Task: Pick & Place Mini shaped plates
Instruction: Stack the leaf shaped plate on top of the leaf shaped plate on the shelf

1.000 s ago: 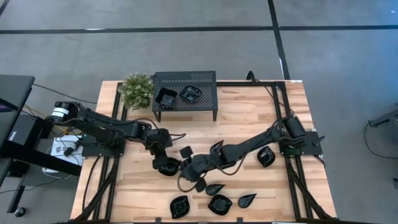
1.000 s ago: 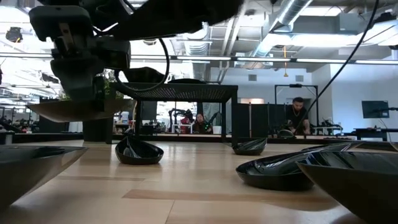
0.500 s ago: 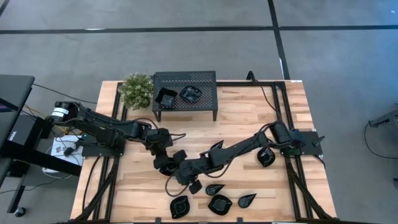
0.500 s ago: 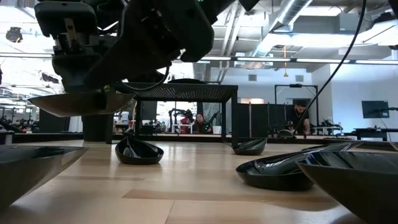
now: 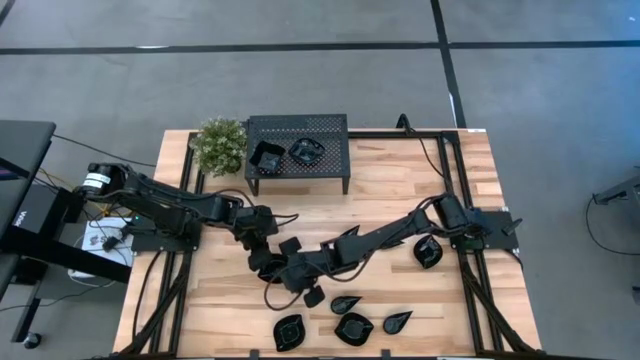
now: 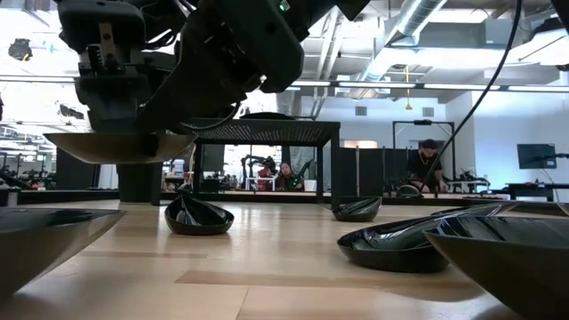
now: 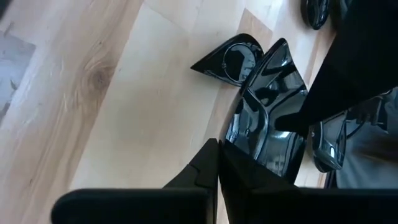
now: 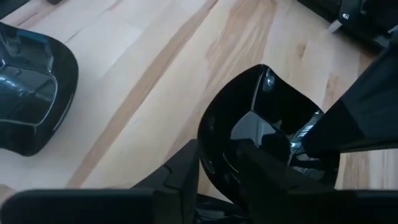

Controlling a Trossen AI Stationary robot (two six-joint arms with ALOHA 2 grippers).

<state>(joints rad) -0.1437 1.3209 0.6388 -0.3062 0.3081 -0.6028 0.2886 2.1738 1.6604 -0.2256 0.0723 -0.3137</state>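
Observation:
A small glossy black squarish plate hangs in the air above the table's near-left part, between both grippers. My left gripper is shut on one side of it and my right gripper is still part open around the other. In the left wrist view the plate lies ahead of the shut fingers; in the right wrist view the same plate sits between that gripper's fingers. Two more plates rest on the black perforated stand. Several others lie on the table. My left gripper pinches the plate's rim between its two fingers, which show close together. The plate is lifted clear of the table and sits about level in the low view. My right gripper has the opposite rim between its fingers, one finger inside the dish and one outside. It comes in from the table's right, slanting down.
A teardrop plate lies on the wood just beyond the held one, and another plate lies beside the right gripper. A potted plant stands left of the stand. People show in the room beyond.
My right gripper has come down beside the left gripper and the plate it holds. The plate has risen slightly in the left gripper's hold.

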